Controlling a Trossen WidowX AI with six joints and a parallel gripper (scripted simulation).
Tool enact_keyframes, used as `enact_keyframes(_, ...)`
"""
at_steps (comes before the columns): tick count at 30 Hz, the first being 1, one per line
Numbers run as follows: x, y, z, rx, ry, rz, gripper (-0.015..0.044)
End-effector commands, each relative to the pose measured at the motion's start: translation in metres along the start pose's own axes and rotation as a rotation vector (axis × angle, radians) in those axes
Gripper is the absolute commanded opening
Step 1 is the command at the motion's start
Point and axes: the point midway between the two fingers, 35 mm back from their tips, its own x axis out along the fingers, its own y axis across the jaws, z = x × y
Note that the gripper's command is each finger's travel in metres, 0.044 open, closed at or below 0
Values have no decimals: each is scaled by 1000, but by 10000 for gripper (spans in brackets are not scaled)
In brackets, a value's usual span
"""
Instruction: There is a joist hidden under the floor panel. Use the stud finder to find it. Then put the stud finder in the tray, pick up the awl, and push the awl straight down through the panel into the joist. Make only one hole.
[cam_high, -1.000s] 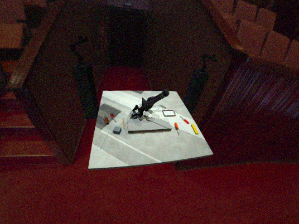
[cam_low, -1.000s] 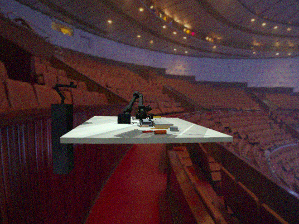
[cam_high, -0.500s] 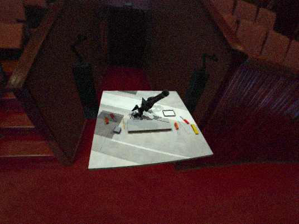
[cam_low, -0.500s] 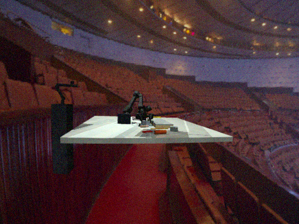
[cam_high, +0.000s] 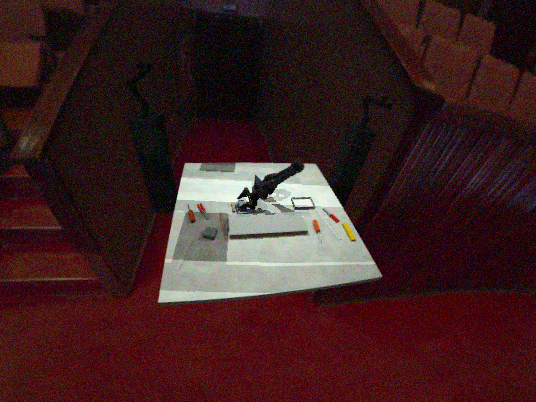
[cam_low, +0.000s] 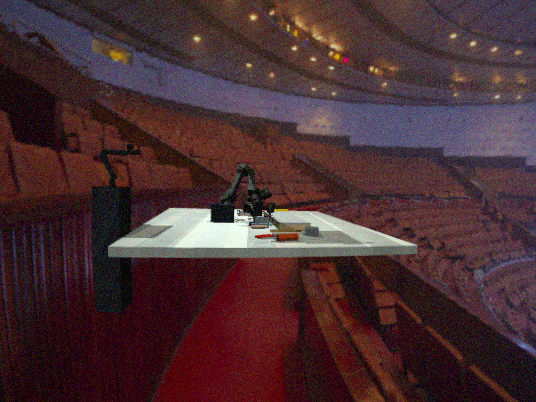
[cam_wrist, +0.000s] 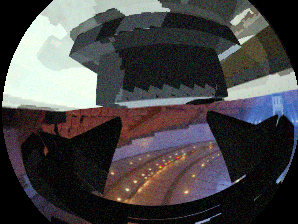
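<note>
Hovering just beside one end of the pale floor panel (cam_high: 267, 225) (cam_low: 294, 227), the black claw (cam_high: 247, 201) (cam_low: 261, 210) (cam_wrist: 165, 117) stands spread almost fully, with nothing in its grip. Low by it, at that same end of the panel, sits a dark grey blocky thing (cam_high: 241, 203) (cam_low: 260, 220) (cam_wrist: 160, 65), apparently the stud finder.

The tray (cam_high: 304, 208) lies near the panel's other end, apart from it, on the arm's side. Past that end are an orange-handled tool (cam_high: 316, 226), a red-handled one (cam_high: 334, 218) and, farther out, a yellow thing (cam_high: 349, 232). Off the panel's nearer-to-claw end are a thin tan strip (cam_high: 223, 223), a grey block (cam_high: 210, 233), red pliers (cam_high: 201, 209) and another orange-handled tool (cam_high: 191, 216) (cam_low: 287, 237). I cannot tell which handle is the awl's. All rest on the white desk (cam_high: 280, 275) (cam_low: 200, 242).
</note>
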Motion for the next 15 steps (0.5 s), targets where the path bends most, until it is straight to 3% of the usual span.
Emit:
enact_keyframes(1, -3, 2, 1, 0, -1, 5, 440)
enact_keyframes(15, -13, 2, 2, 0, -1, 5, 440)
